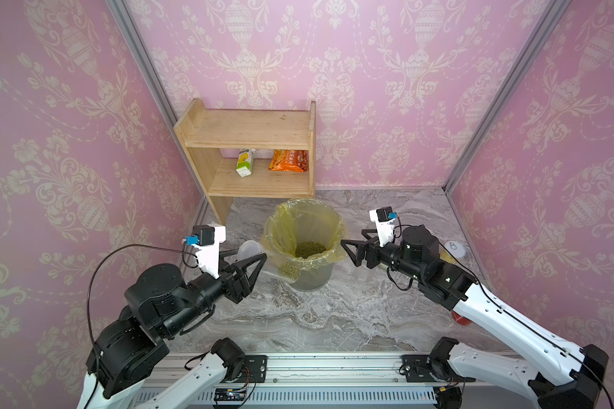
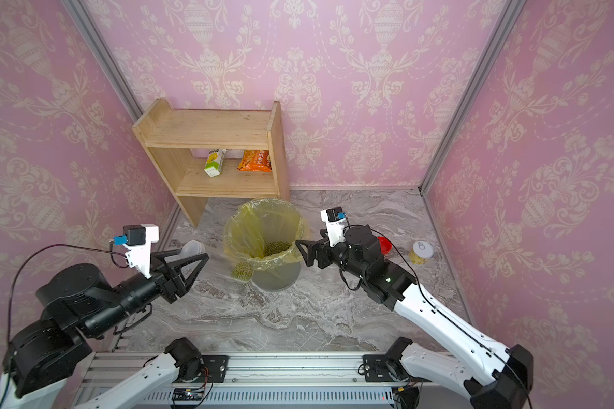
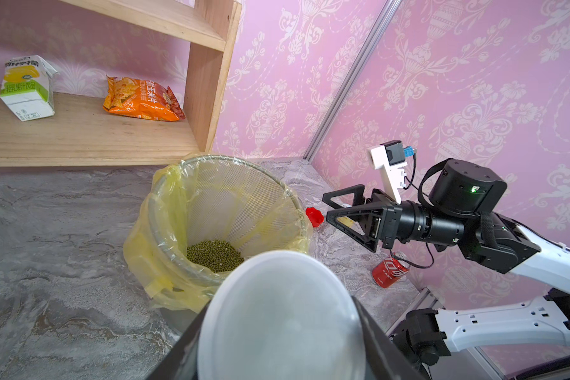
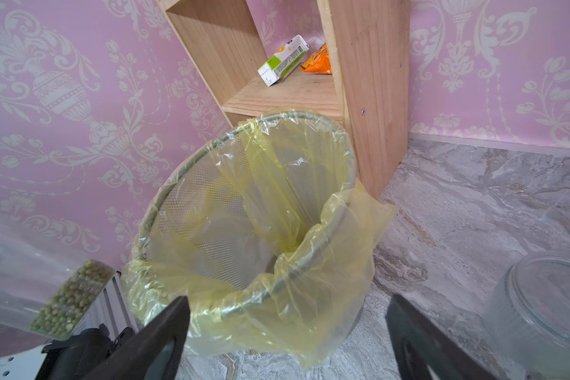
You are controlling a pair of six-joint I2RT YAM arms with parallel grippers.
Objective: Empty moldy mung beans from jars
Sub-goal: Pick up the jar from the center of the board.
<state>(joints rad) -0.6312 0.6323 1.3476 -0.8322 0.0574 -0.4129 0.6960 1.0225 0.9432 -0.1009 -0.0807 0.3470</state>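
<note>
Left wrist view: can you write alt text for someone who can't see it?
A translucent white jar, gripped by the left end effector, fills the foreground; behind it a yellow-bagged mesh bin holds a pile of mung beans. Past the bin the right end effector stands open near a red soda can. A wooden shelf stands behind.

In my left wrist view the jar [image 3: 278, 316] is a white blur cut off by the bottom edge, and it covers most of both fingers [image 3: 382, 345] of my left gripper [image 1: 256, 255]. In my right wrist view its beans [image 4: 68, 297] are blurred, and a second jar [image 4: 540, 312] is blurred and cut off by the right and bottom edges. In a top view my right arm [image 1: 493, 304] hides all but a sliver of a red thing [image 1: 460, 317] near the right edge of the desk [image 1: 334, 318]. In a top view a red piece [image 2: 384, 244] peeks from behind that arm; what it is I cannot tell.
</note>
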